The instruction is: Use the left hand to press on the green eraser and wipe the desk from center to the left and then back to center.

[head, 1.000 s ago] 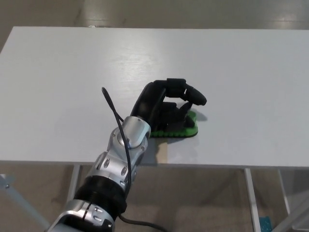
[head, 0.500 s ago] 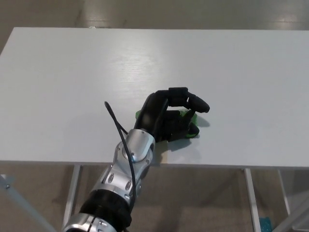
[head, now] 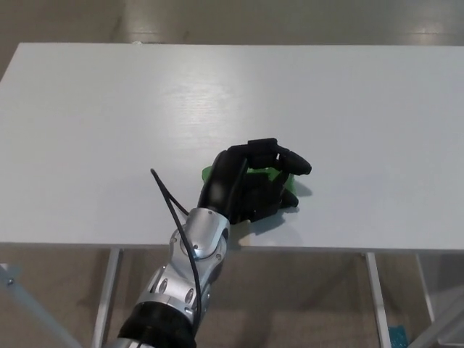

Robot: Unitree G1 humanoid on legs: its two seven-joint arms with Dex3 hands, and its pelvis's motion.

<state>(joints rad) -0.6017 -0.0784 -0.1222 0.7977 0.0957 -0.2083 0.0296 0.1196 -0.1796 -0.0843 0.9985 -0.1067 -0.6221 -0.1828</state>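
the left hand (head: 254,181) is turned on its side over the green eraser (head: 270,174), its thick fingers (head: 293,161) curled over the top and pressing it flat, presumably so it drags along the surface instead of slipping free. the eraser sits near the front edge of the white desk (head: 109,123), about midway along its width, with green peeking out on either side of the hand. i count one eraser, one desk and one hand; the right hand is nowhere to be seen.
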